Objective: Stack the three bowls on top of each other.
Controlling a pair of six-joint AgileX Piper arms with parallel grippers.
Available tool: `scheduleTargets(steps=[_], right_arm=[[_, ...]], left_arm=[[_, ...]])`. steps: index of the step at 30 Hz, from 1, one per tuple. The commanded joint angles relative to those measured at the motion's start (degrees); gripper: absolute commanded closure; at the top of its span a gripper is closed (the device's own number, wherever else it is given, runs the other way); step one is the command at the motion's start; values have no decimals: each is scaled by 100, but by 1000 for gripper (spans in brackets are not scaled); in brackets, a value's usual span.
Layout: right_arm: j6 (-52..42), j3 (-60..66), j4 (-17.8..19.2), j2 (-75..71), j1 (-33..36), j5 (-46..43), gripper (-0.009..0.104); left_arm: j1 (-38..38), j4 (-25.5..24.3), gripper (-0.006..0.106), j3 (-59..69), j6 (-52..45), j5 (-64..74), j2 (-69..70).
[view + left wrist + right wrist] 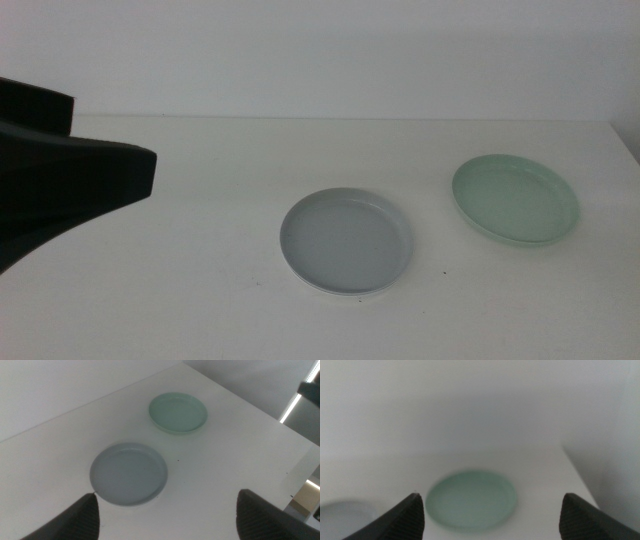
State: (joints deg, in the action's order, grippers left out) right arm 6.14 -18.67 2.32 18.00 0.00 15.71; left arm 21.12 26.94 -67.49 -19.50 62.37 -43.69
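A grey-blue bowl (pixel 347 240) lies at the table's middle, also in the left wrist view (pixel 128 473). A thin white rim (pixel 340 291) peeks out under its near edge; the rest of the white bowl is hidden. The mint green bowl (pixel 515 198) lies alone to the right and a little further back. It also shows in the left wrist view (pixel 178 412) and the right wrist view (pixel 470 499). My left gripper (pixel 167 515) hovers open to the left of the bowls, its dark body at the picture's left (pixel 130 175). My right gripper (pixel 492 515) is open, back from the green bowl.
The white table (pixel 200 290) ends at a right edge (pixel 625 140) just past the green bowl. A pale wall (pixel 320 50) rises behind the table.
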Motion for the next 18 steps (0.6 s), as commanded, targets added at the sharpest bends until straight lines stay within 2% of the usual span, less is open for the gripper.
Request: scheduleTargets(steps=[1, 4, 8, 11, 18], right_arm=[[-65, -848, 8, 816, -18, 1044, 4], [-65, -2135, -184, 1893, -18, 2599, 4], [-65, -3301, -335, 2877, -18, 3903, 4], [-55, -3678, -394, 3340, -18, 3948, 4], [135, -3811, -438, 3975, -18, 2951, 4]], left_arm=[[-6, 56, 7, 5, -14, -64, 35], [-6, 56, 7, 5, -14, -64, 35], [-6, 56, 7, 5, -1, -74, 35], [-6, 56, 7, 5, -1, -74, 35], [-6, 56, 7, 5, -1, -74, 35]])
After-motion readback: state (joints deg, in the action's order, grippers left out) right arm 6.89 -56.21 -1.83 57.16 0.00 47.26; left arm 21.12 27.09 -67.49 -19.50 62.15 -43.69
